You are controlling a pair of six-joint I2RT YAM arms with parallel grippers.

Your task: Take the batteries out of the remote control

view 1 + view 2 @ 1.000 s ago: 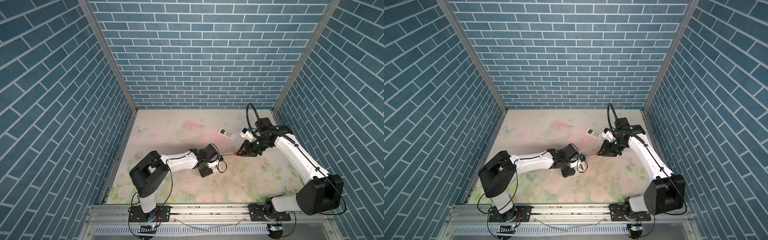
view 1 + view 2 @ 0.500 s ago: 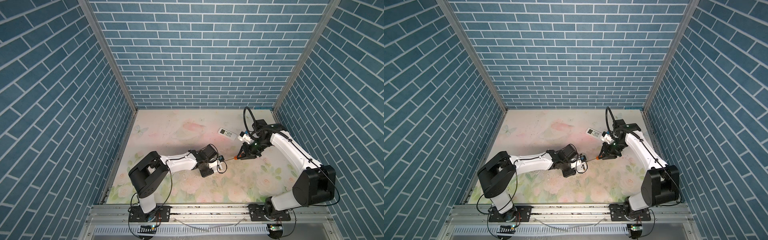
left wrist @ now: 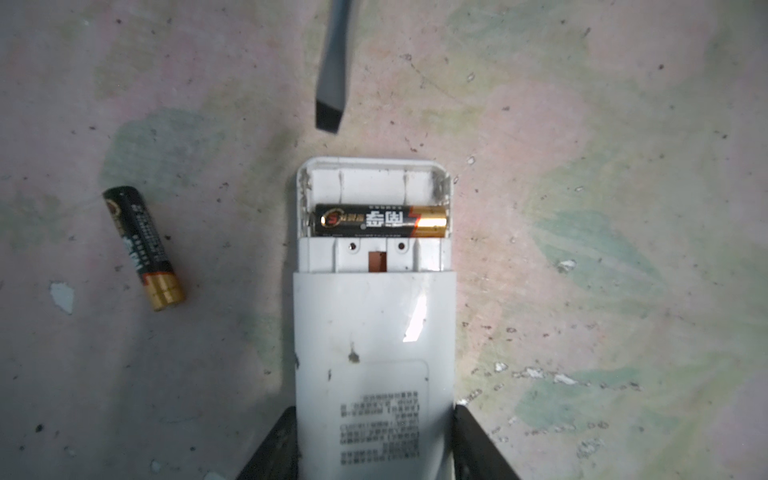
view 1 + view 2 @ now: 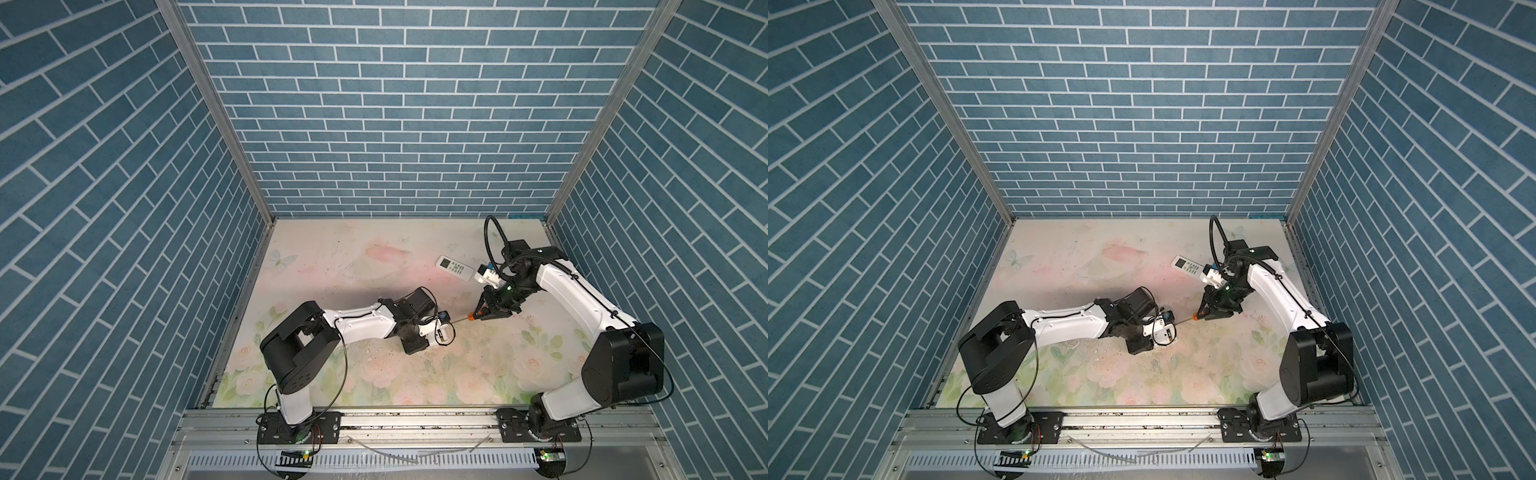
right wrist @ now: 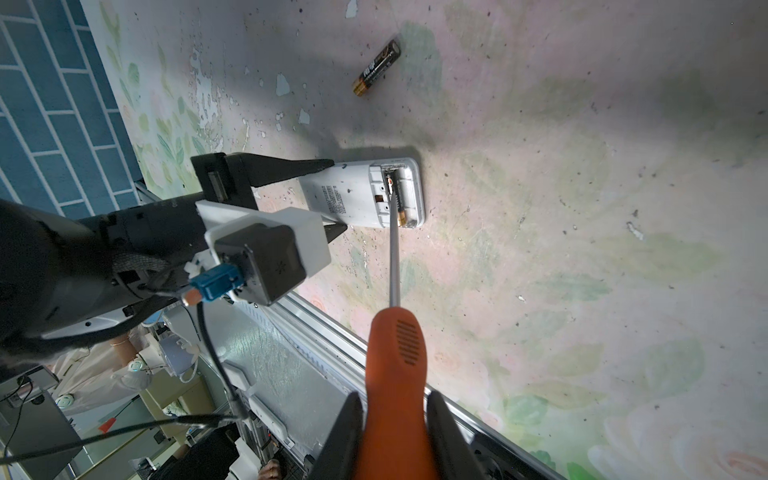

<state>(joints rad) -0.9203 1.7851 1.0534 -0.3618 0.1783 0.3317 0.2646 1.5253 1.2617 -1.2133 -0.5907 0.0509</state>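
The white remote control [image 3: 374, 332] lies back up on the mat, and my left gripper [image 3: 374, 415] is shut on its body. The end compartment is open. One of the batteries [image 3: 380, 220], black with a gold end, sits in the inner slot; the outer slot is empty. A second battery [image 3: 143, 247] [image 5: 377, 67] lies loose on the mat beside the remote. My right gripper [image 5: 395, 399] is shut on the orange-handled screwdriver [image 5: 395, 357]. Its flat tip [image 3: 328, 116] hangs just off the remote's open end without touching it. In both top views the grippers [image 4: 442, 332] [image 4: 478, 314] nearly meet mid-table.
Another white remote [image 4: 455, 267] [image 4: 1190, 266] with a display lies face up at the back right, beside the right arm. Flaked paint chips dot the floral mat [image 3: 582, 291]. The metal front rail [image 5: 316, 332] runs well away from the screwdriver handle.
The right arm has swung its elbow inward and carried the screwdriver slightly nearer to the left gripper. The left arm and the remote have not moved.
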